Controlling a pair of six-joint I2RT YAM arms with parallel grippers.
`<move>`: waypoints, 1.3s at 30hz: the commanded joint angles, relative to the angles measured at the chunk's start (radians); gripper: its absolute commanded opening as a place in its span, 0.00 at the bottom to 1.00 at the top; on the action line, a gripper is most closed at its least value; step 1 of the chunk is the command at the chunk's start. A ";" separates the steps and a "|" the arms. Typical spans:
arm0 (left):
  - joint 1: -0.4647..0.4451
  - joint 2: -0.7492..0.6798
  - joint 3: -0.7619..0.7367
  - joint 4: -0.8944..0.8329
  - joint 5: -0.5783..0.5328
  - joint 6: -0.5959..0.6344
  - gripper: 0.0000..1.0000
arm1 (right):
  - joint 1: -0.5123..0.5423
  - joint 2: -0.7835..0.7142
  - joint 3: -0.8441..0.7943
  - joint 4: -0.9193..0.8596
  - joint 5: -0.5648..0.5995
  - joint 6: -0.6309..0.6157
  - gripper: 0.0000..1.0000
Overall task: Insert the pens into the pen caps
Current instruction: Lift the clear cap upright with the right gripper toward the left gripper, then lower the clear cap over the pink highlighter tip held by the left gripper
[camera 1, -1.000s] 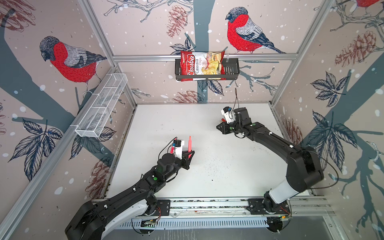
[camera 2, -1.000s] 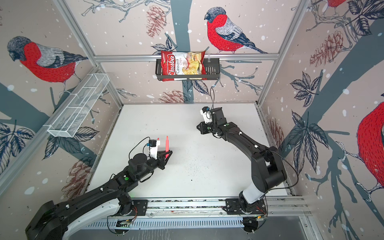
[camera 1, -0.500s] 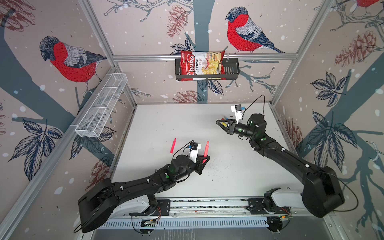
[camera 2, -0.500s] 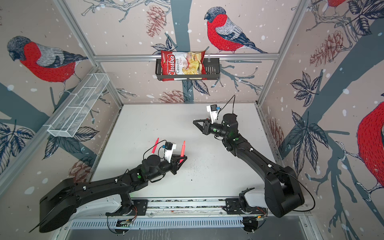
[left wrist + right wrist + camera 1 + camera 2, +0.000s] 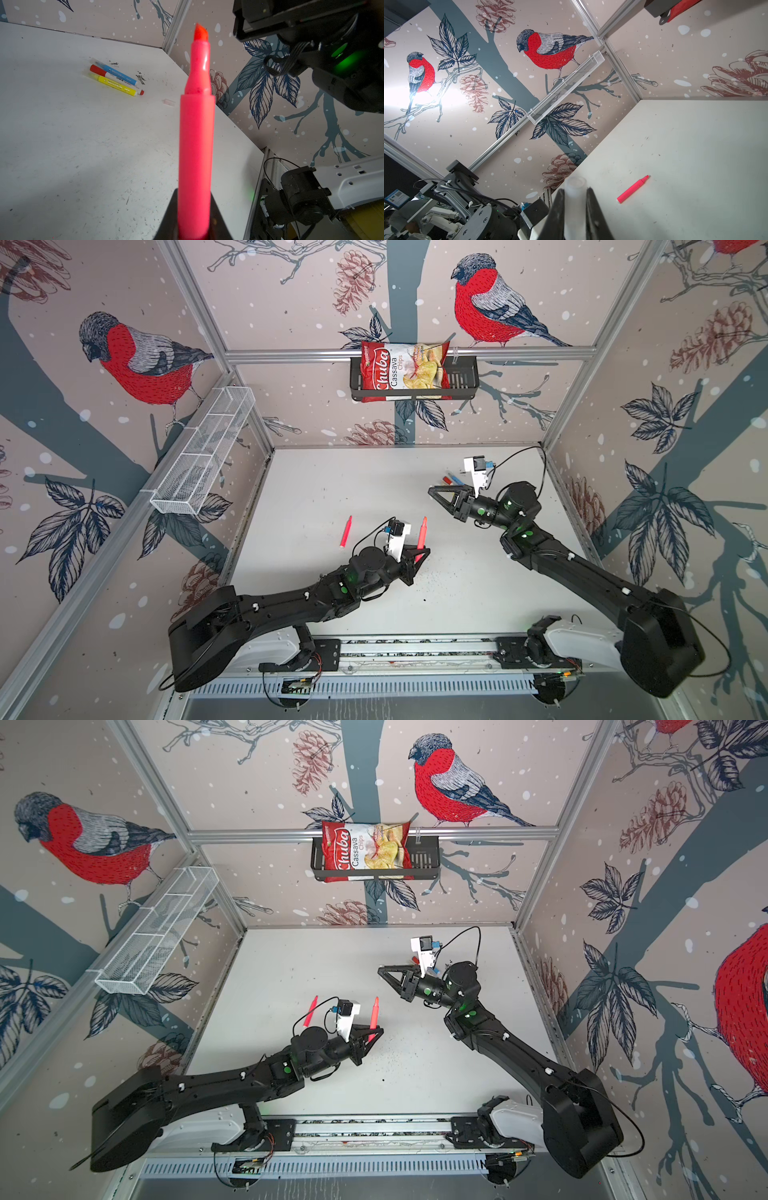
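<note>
A neon pink pen (image 5: 422,533) (image 5: 375,1013) stands upright with its bare tip up, and my left gripper (image 5: 419,556) (image 5: 195,207) is shut on its lower barrel (image 5: 196,145). My right gripper (image 5: 434,491) (image 5: 575,193) hangs above the table further back, pointing left, shut on a translucent pen cap (image 5: 574,197). A second pink pen (image 5: 345,531) (image 5: 632,189) lies on the table to the left. Blue (image 5: 116,72), white-barrelled (image 5: 118,80) and yellow (image 5: 113,83) pens lie together near the far right corner, with a loose clear cap (image 5: 169,102) beside them.
A white wire basket (image 5: 203,458) hangs on the left wall. A black rack with a chips bag (image 5: 401,373) hangs on the back wall. Dark specks (image 5: 436,572) lie scattered on the white table (image 5: 332,481) near my left gripper.
My left arm has carried the pink pen to the right, uncovering the second pink pen. My right gripper has swung from pointing down to pointing left, cap still held.
</note>
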 commanded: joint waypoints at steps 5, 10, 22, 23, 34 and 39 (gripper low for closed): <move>-0.001 -0.025 0.020 0.046 -0.018 0.016 0.00 | 0.036 -0.011 -0.022 0.041 0.018 -0.005 0.12; -0.001 -0.034 0.031 0.034 -0.014 0.023 0.00 | 0.046 -0.016 -0.035 0.058 0.031 -0.003 0.12; 0.000 -0.054 0.027 0.024 -0.022 0.036 0.00 | 0.057 -0.007 -0.030 0.053 0.039 -0.010 0.12; 0.000 -0.056 0.028 0.024 -0.022 0.036 0.00 | 0.059 -0.005 -0.029 0.053 0.040 -0.009 0.12; 0.000 -0.077 0.028 0.015 -0.035 0.041 0.00 | 0.089 0.004 -0.034 0.059 0.046 -0.009 0.12; 0.002 -0.074 0.030 0.017 -0.033 0.040 0.00 | 0.103 -0.020 -0.051 0.059 0.058 -0.013 0.12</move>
